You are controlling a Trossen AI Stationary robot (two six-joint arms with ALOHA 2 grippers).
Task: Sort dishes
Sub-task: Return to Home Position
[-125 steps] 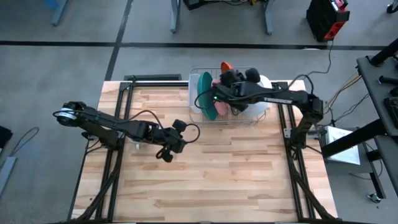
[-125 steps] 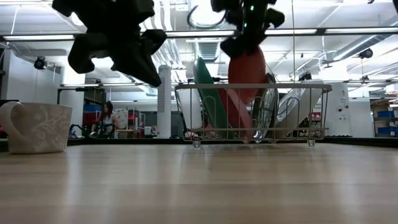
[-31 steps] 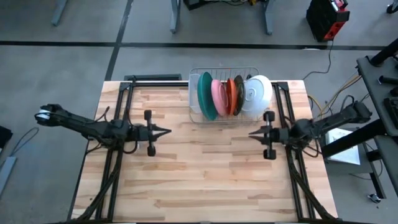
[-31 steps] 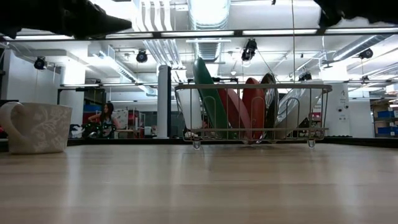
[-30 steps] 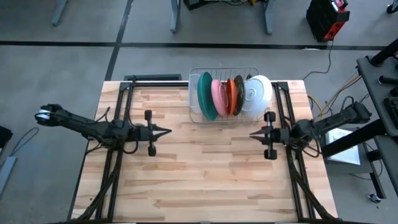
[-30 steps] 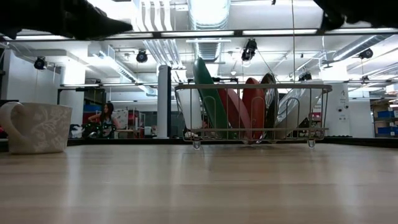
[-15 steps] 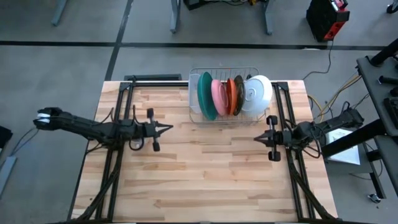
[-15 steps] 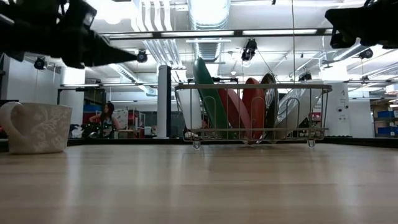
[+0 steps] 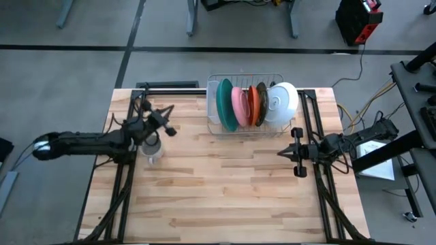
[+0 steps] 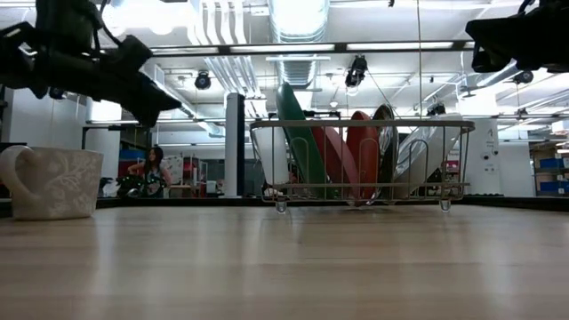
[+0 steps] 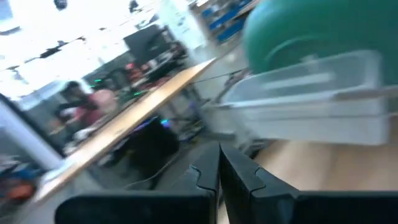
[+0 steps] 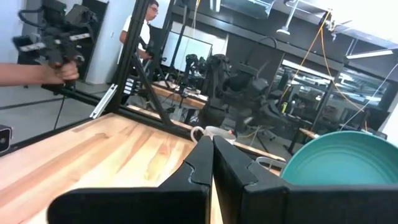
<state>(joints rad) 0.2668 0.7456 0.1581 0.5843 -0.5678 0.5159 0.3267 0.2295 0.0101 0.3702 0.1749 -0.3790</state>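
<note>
The dishes stand on edge in a wire rack (image 9: 212,102) at the table's far middle: teal plate (image 9: 225,103), pink plate (image 9: 240,105), orange-red plate (image 9: 252,103), dark green plate (image 9: 261,103) and white bowl (image 9: 281,102). My left gripper (image 9: 167,119) hangs shut above the table's left part, left of the rack and over a small mug (image 9: 153,149), holding nothing. Its shut fingers (image 11: 219,171) face the teal plate (image 11: 311,31). My right gripper (image 9: 281,152) is shut and holds nothing, just near of the rack's right end; its fingers (image 12: 211,158) point toward the table's left.
The patterned mug (image 10: 53,182) stands on the table at the left. Black frame rails (image 9: 122,177) run along both table sides. A person (image 12: 142,31) stands beyond the table's left edge. Bare wood (image 9: 225,190) lies between the arms and toward the near edge.
My left gripper has drawn back toward the table's left edge and swung from pointing right to pointing toward the far edge and the rack; in the low view it has come lower. My right gripper has drawn well back from the rack toward the right edge. Both stay shut. The orange-red plate has come down into the rack; the other dishes have not moved.
</note>
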